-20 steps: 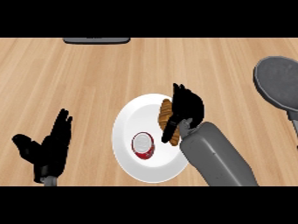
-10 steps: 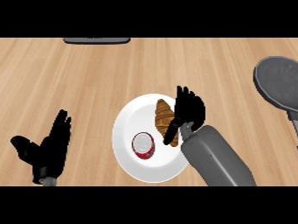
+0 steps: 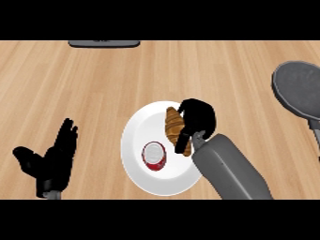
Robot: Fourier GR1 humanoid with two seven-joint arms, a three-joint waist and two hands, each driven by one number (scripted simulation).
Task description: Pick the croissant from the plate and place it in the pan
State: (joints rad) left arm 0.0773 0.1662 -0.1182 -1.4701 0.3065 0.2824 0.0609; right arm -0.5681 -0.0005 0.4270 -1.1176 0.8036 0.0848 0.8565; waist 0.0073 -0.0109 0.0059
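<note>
Your robot's right hand (image 3: 198, 118) sits over the right half of the round white plate (image 3: 136, 159), its grey forearm (image 3: 233, 172) rising from the lower edge and slanting up and to the left. You will see the black fingers curled down against the right flank of the golden-brown, crescent-shaped croissant (image 3: 172, 126), with one dark digit lying across its lower end, so the hand is curled beside the pastry. The croissant is on the plate, long axis roughly vertical in the view, its upper tip near the plate's top rim. Whether it has lifted clear of the plate surface cannot be told from this angle.

Your left hand (image 3: 51, 159) shows at the lower left over the bare counter, well apart from the plate, fingers straight and pointing up, thumb spread to the left; it holds nothing.

Note the surfaces: the plate is smooth, glossy white. Beside the croissant on the plate, to its lower left, lies a small round item with a red rim and a pale centre (image 3: 154, 156). The dark grey round frying pan (image 3: 306, 91) lies at the right edge, matte, its long handle running down toward the lower edge. The light wooden counter (image 3: 86, 84) has fine grain. A dark flat object (image 3: 104, 43) is cut off by the top edge.
</note>
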